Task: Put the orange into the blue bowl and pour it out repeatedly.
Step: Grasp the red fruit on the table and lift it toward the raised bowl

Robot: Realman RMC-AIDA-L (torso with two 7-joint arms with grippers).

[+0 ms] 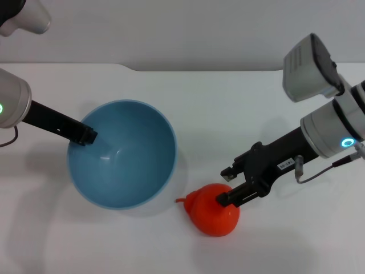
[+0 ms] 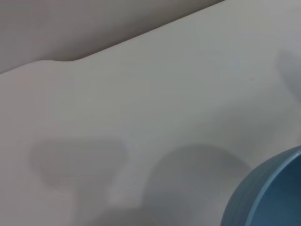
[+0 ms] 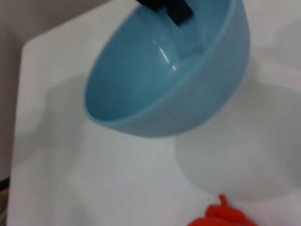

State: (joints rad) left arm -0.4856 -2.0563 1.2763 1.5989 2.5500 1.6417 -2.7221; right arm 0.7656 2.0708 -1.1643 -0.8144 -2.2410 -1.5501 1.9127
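Note:
The blue bowl (image 1: 132, 177) is empty, lifted off the white table and tilted, its mouth facing up towards my head. My left gripper (image 1: 86, 136) is shut on the bowl's left rim, with one black finger inside it. The bowl also shows in the left wrist view (image 2: 269, 194) and the right wrist view (image 3: 188, 110), with its shadow on the table under it. The orange (image 1: 212, 218) lies on the table just right of the bowl, stem nub towards the bowl; its top shows in the right wrist view (image 3: 221, 217). My right gripper (image 1: 226, 185) is open, one finger over the orange's top, the other beyond it.
The white table (image 1: 285, 240) has its far edge (image 1: 199, 69) against a grey wall, with a step in the edge at the back left. Nothing else stands on it.

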